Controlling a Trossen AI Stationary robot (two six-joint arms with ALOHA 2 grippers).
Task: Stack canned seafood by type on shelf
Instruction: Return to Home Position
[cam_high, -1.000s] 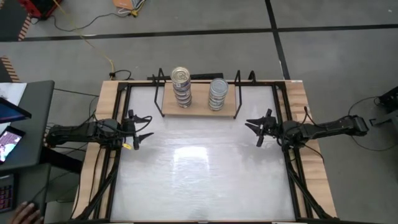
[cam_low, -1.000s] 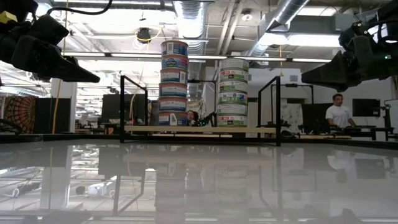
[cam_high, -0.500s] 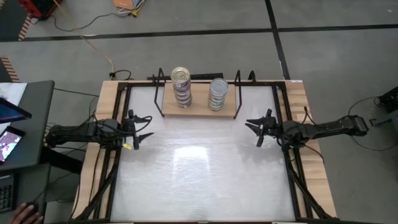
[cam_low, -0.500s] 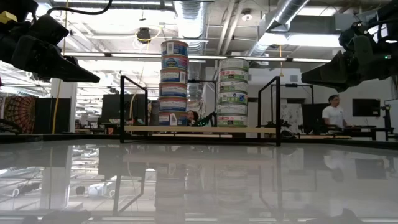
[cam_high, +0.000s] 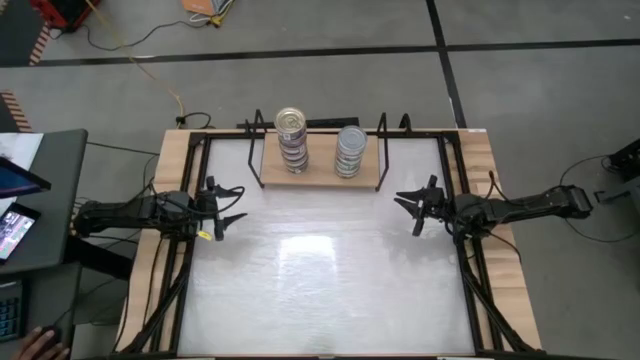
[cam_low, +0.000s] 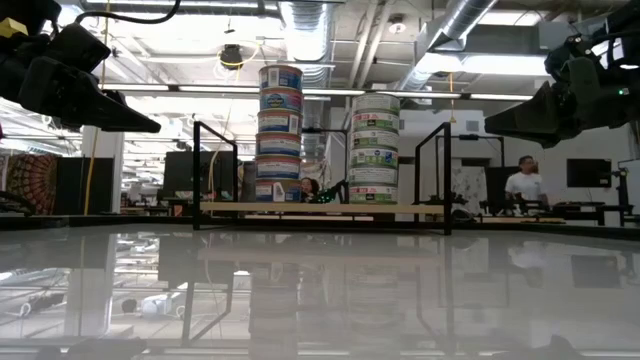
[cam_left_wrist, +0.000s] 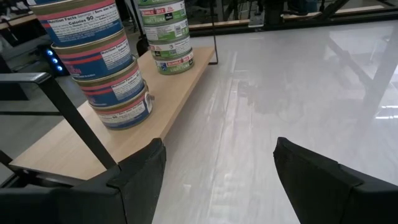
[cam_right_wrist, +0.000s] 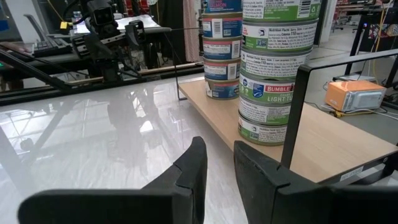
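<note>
Tin stacks (cam_high: 291, 140) unchanged on shelf (cam_high: 318, 175); background person (cam_low: 520, 182) moved.

Two tin stacks (cam_high: 290, 140) on shelf (cam_high: 318, 167)

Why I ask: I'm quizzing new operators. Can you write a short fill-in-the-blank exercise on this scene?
The shelf carries ___ stacks.
In the high view, the gold-topped stack stands on the shelf's ___ half.
The green-labelled stack is the ___ of the two.
The left gripper and the right gripper each hold ___.
Missing words: two; left; shorter; nothing.
</note>
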